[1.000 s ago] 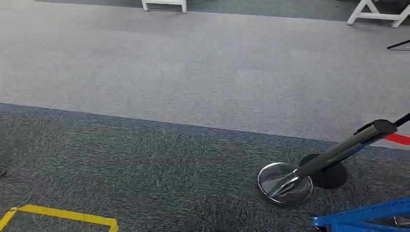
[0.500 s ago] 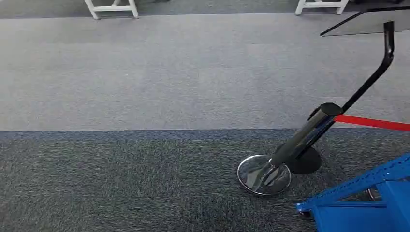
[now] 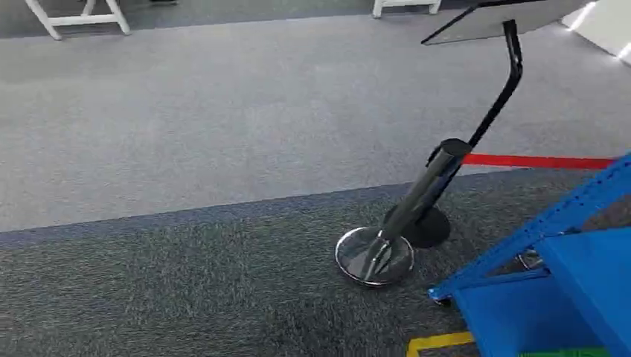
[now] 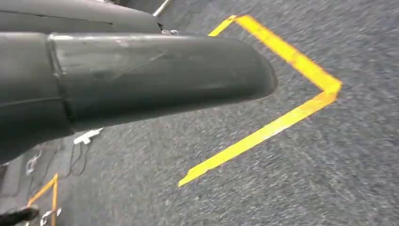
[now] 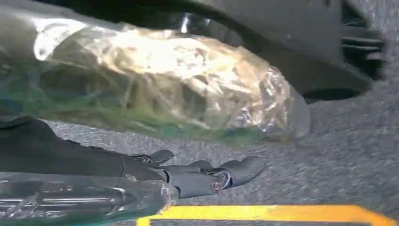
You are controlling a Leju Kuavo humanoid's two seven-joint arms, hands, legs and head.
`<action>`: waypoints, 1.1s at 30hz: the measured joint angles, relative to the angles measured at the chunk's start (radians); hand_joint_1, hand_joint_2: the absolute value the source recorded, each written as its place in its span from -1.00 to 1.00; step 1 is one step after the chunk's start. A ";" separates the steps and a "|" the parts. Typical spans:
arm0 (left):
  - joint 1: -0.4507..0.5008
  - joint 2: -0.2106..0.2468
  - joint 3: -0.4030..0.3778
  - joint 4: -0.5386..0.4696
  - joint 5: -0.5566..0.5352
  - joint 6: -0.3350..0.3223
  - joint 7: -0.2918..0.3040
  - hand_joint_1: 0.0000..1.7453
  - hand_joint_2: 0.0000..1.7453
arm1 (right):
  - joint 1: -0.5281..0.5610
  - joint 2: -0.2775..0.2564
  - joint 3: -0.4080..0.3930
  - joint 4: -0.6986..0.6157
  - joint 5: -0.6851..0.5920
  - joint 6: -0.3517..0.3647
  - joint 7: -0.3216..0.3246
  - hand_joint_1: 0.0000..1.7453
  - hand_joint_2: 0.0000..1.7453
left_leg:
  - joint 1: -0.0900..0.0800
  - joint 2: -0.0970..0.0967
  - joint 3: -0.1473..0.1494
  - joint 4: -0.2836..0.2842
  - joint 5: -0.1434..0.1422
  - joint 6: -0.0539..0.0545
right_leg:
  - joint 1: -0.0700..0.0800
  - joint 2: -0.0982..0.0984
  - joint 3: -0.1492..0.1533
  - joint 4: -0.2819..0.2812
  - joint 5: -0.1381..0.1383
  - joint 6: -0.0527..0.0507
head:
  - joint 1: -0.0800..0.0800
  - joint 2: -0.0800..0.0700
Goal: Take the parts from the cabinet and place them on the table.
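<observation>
In the right wrist view the thumb of my right hand is wrapped in crinkled clear plastic [image 5: 160, 84]. The hand's dark fingers [image 5: 211, 179] stretch out under it above the carpet, and more shiny plastic shows at the hand's base. In the left wrist view the thick grey thumb of my left hand [image 4: 141, 75] hangs over the dark carpet, with nothing seen in it and its fingers hidden. A blue metal cabinet frame [image 3: 551, 297] stands at the lower right of the head view.
A chrome barrier post [image 3: 424, 197] on a round base [image 3: 373, 256] carries a red belt [image 3: 536, 161] beside the blue frame. A black sign stand [image 3: 506, 67] rises behind it. Yellow floor tape [image 3: 439, 342] lies near the frame. White table legs [image 3: 74, 18] stand far off.
The whole head view has swung to the right. The barrier post has slid left in the picture and much more of the blue frame has come in at the right.
</observation>
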 joint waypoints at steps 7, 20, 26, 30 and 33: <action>-0.015 0.006 0.001 0.000 -0.029 -0.006 -0.020 -1.00 -1.00 | 0.004 -0.021 -0.001 0.000 0.005 -0.019 0.071 -1.00 -1.00 | -0.003 0.111 0.021 0.006 -0.024 -0.043 | -0.003 -0.043 0.135 -0.205 0.106 -0.034 | -0.006 0.000; -0.013 0.015 0.001 0.000 -0.043 -0.014 -0.033 -1.00 -1.00 | -0.001 -0.035 -0.002 0.000 0.001 -0.008 0.070 -1.00 -1.00 | 0.001 -0.078 -0.003 0.017 -0.015 -0.024 | 0.000 0.115 0.117 -0.200 0.116 -0.025 | -0.016 0.000; -0.009 0.017 0.002 0.000 -0.034 -0.015 -0.042 -1.00 -1.00 | -0.003 -0.039 -0.003 0.000 0.000 0.000 0.068 -1.00 -1.00 | -0.001 0.007 0.005 -0.004 -0.006 0.002 | 0.000 -0.001 -0.007 0.027 -0.016 0.002 | -0.008 0.000; -0.010 0.016 0.006 0.000 -0.027 -0.018 -0.054 -1.00 -1.00 | 0.001 -0.041 -0.003 0.000 0.000 0.001 0.067 -1.00 -1.00 | -0.003 0.064 0.010 -0.003 -0.013 0.000 | -0.004 -0.014 -0.003 0.031 0.027 0.009 | -0.007 0.000; -0.010 0.014 0.007 0.000 -0.026 -0.018 -0.054 -1.00 -1.00 | -0.005 -0.043 -0.003 0.000 0.000 0.001 0.066 -1.00 -1.00 | -0.014 0.094 0.020 0.004 -0.027 -0.015 | 0.004 -0.098 0.123 -0.199 0.100 -0.003 | -0.007 0.000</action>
